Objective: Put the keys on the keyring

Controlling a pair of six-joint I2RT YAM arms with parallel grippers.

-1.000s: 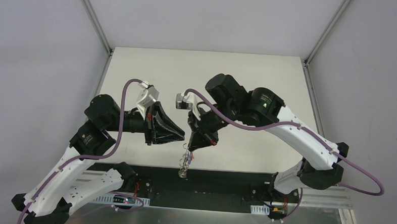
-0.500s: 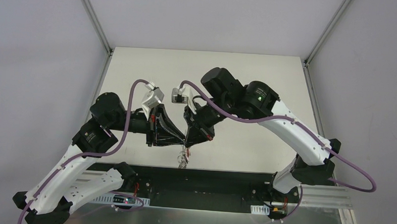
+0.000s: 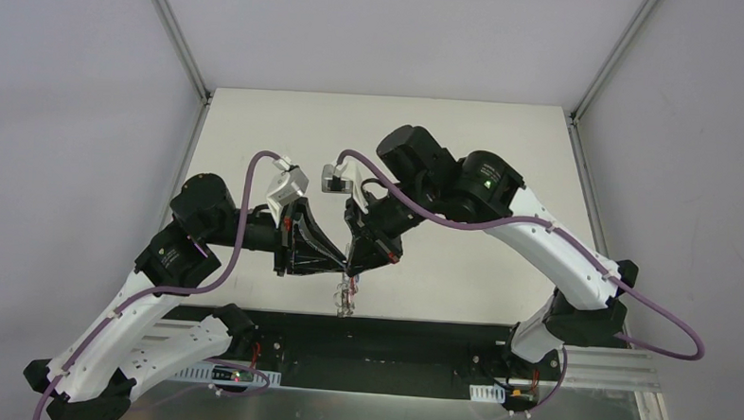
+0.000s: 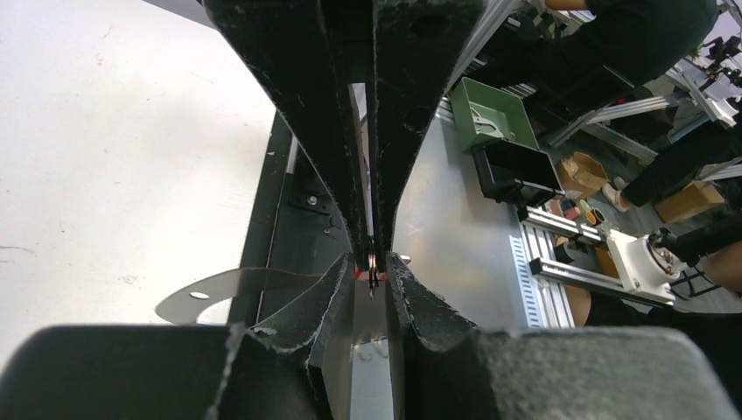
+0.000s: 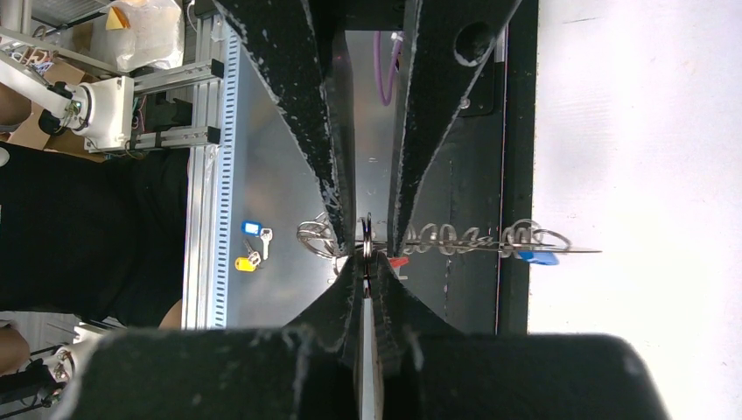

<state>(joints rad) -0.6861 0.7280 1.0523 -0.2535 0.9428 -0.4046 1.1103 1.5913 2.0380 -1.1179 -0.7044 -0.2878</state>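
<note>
White surface (image 3: 466, 148) with both arms reaching in over its near middle. The left arm (image 3: 172, 258) comes from the left and the right arm (image 3: 538, 236) from the right. Their tips meet nose to nose above the near edge.

Left claw (image 3: 340, 262): fingers almost together, pinched on a thin loop of the keyring (image 3: 346, 296). In the left wrist view the loop shows edge-on at the very tip of the left claw (image 4: 372, 251).

Right claw (image 3: 354, 265): clamped on the keyring too. In the right wrist view a ring sits edge-on between the fingers (image 5: 337, 201), which show only a narrow gap. The two claws' tips are touching or just beside each other; cannot tell which.

The keyring hangs down from the tips in the top view, clear of the surface. In the right wrist view it runs sideways as a string of small silvery links (image 5: 464, 238).

Blue key (image 5: 535, 256) sits on the far end of that string, well away from the claws. Red key (image 5: 398, 261) is right at the tips, just beside the right claw's finger. A red speck (image 4: 359, 274) shows at the same spot in the left wrist view. Dark key: cannot tell where.
</note>
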